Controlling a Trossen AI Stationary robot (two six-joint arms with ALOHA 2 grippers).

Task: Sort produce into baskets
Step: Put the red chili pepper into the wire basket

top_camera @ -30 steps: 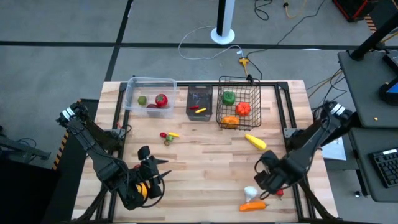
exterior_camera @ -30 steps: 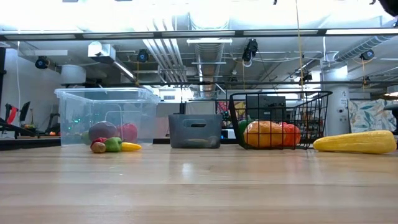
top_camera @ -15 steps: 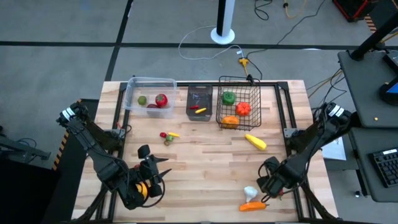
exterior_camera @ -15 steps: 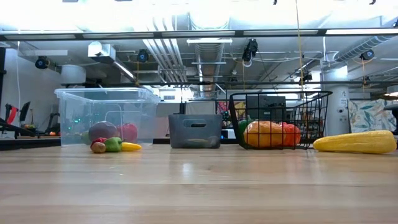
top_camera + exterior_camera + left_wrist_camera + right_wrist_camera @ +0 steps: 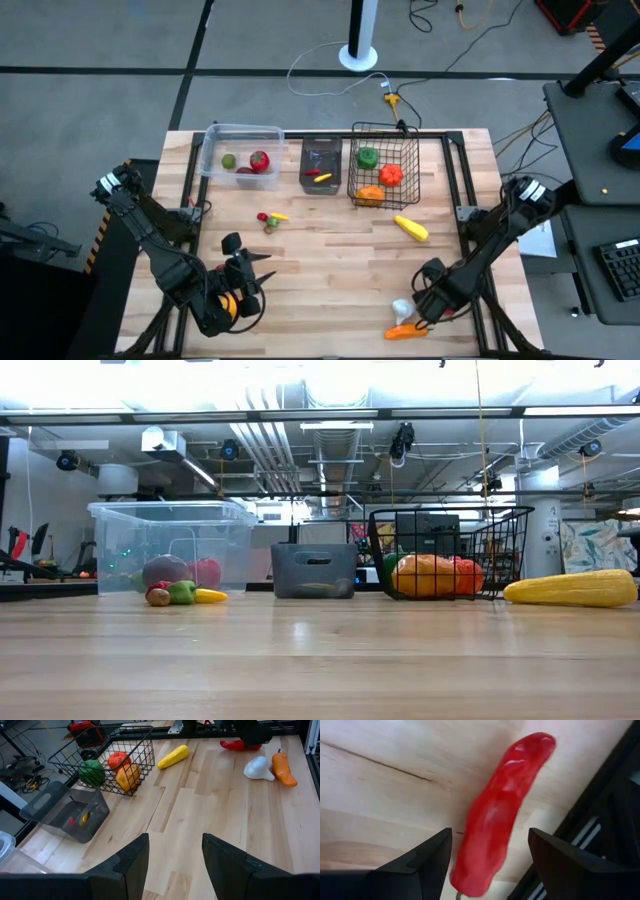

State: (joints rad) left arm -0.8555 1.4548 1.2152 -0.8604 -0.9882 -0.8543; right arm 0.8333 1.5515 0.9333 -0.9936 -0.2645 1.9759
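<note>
Grey floor (image 5: 100,90) with cables around the wooden table (image 5: 330,270); ceiling pipes (image 5: 300,445) overhead.

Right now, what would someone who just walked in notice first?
Probably the red chili pepper at the table's near right edge, with the right tool open on either side of it. Next, the black wire basket at the far side holding green, red and orange produce, and a yellow corn cob lying just in front of it.

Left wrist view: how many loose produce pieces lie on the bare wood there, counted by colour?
Yellow toy corn cob: 1
White toy garlic bulb: 1
Orange toy pepper: 1
Red toy chili pepper: 1, between the open fingers of the right gripper
Total: 4
The left gripper waits, open, at the table's near left.
</note>
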